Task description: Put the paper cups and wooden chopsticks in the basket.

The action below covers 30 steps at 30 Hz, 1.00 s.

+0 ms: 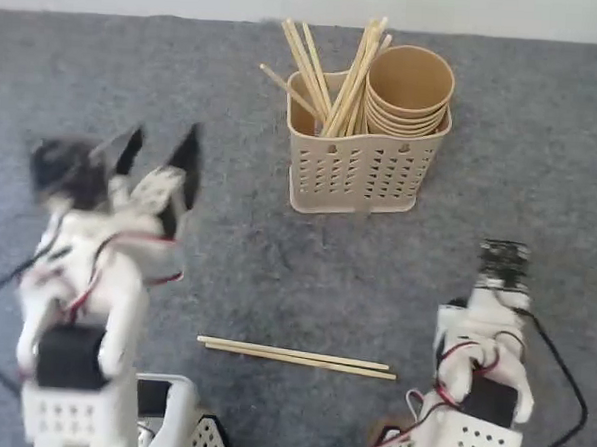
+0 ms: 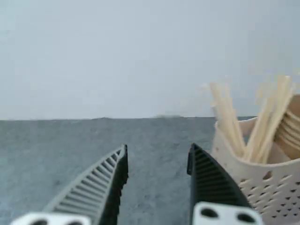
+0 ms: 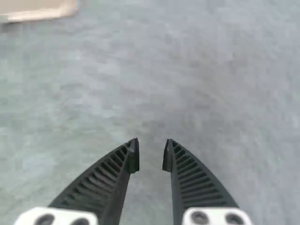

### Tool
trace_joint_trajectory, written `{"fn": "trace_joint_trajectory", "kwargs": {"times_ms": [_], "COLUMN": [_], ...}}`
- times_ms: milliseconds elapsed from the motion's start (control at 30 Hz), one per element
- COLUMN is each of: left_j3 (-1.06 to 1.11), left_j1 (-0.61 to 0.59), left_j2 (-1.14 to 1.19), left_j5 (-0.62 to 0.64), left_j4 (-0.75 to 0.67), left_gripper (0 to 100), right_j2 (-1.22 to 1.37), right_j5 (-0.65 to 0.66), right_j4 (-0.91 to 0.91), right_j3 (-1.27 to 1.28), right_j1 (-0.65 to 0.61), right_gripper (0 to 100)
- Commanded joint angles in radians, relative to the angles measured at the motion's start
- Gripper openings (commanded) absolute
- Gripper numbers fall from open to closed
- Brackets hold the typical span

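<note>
High view showed the basket with a stack of paper cups in one side and a bunch of chopsticks in the other, so most of the job looked done. The left gripper hung off to one side of the basket, jaws wide apart, holding nothing. The right gripper was well apart from the basket, jaws a little apart. Two loose chopsticks lay on the mat in front of the basket, not yet put in.

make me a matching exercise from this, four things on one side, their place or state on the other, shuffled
Column one:
1 cups
2 loose chopsticks
3 left gripper
4 basket

Column two:
a flat on the carpet
b open, empty
c beige walls with holes
d stacked in one compartment

Pairs: 1-d, 2-a, 3-b, 4-c
</note>
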Motion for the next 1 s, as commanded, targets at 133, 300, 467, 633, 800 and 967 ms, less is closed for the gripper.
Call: {"fn": "trace_joint_trajectory", "kwargs": {"times_ms": [133,300,467,633,800,967], "left_j3": [0.269,0.380,0.386,0.358,0.275,0.147], "left_j1": [-0.319,-0.489,-0.509,-0.514,-0.546,-0.631], "left_j2": [-0.176,-0.115,0.037,0.235,0.445,0.664], "left_j5": [0.005,0.011,0.015,0.081,0.089,0.204], "left_j4": [0.015,-0.081,-0.166,-0.259,-0.324,-0.328], "left_gripper": [20,20,20,20,20,20], "right_j2": [0.016,0.196,0.542,0.901,1.168,1.345], "right_j5": [0.199,0.229,0.187,0.129,0.057,0.002], "right_j4": [0.021,-0.005,-0.051,-0.058,-0.110,-0.196], "right_j3": [-0.114,-0.199,-0.385,-0.563,-0.689,-0.741], "right_j1": [-0.366,-0.593,-0.727,-0.908,-1.090,-1.153], "right_gripper": [10.1,10.1,10.2,10.2,13.9,24.7]}}
